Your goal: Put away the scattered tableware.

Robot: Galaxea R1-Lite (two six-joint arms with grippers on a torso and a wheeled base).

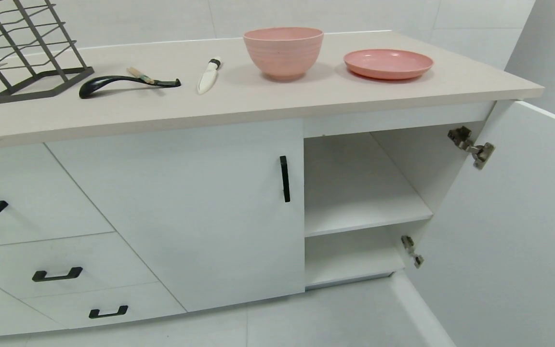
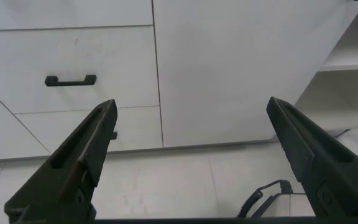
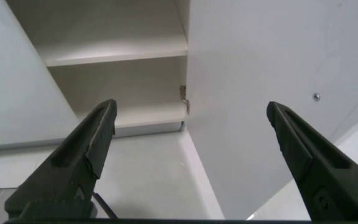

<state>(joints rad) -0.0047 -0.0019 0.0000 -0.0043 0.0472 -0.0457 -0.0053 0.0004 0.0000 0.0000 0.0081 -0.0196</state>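
Jaws on both arms stand wide apart w/ nothing between them: L gripper [image 2: 191, 165] faces the drawers [image 2: 73, 56] low down, R gripper [image 3: 191, 165] faces the open cupboard [image 3: 117, 81]. All the tableware sits on the counter [image 1: 258, 103], well apart from both grippers. Count: 1 pink bowl [image 1: 283, 52], 1 pink plate [image 1: 388, 63] near it toward the right end, 1 white knife [image 1: 208, 76] left of the bowl, 1 black spoon [image 1: 123, 83] further left, and 1 small wooden-handled item [image 1: 138, 74] lying against the spoon, too small to identify. So 5 pcs. Also 1 wire rack [image 1: 32, 53] at the left end, 3 drawer handles, 1 shut door [image 1: 186, 207], 1 open door [image 1: 523, 231] and 2 shelves inside the cupboard. Handling, as judgement only: bowl and plate look like matte plastic or similar, prob. light, stiff, not v. fragile, but smooth. Take the bowl by pinching its rim, one finger in and one out. The plate lies flat w/ a low lip, so a rim pinch at the edge nearest the counter front is the likely hold, and it may slide before it lifts. The spoon handle appears to arch off the surface mid-length, so grip there. The knife is slim, lies flat and is likely slippery; grasp across its width, mid-length.
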